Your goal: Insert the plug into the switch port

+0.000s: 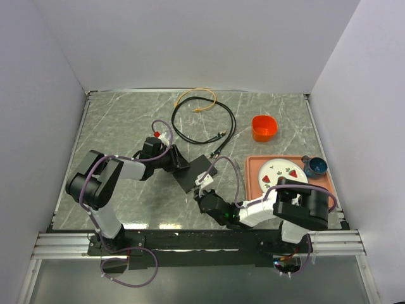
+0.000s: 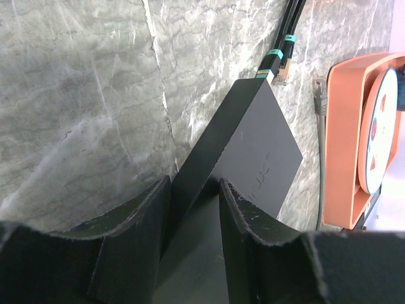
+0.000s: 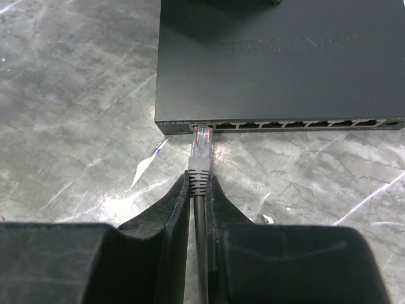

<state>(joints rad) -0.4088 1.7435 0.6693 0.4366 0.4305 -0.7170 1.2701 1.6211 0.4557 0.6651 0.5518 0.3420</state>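
Top view: the switch (image 1: 197,171) lies in the middle of the desk (image 1: 120,126), with the left end effector (image 1: 179,164) at its far side and the right end effector (image 1: 204,189) at its near side.
Left wrist view: the left end effector is partly closed, its fingers (image 2: 152,215) clamped on the switch's edge to brace it.
Right wrist view: the right end effector is nearly closed and pinches the plug (image 3: 201,142) by its grey boot. The clear tip sits at the mouth of the leftmost port (image 3: 204,125) (not seated, by the look of it).
Done: switch steadied, plug gripped and lined up.
Left: pushing the plug fully home.
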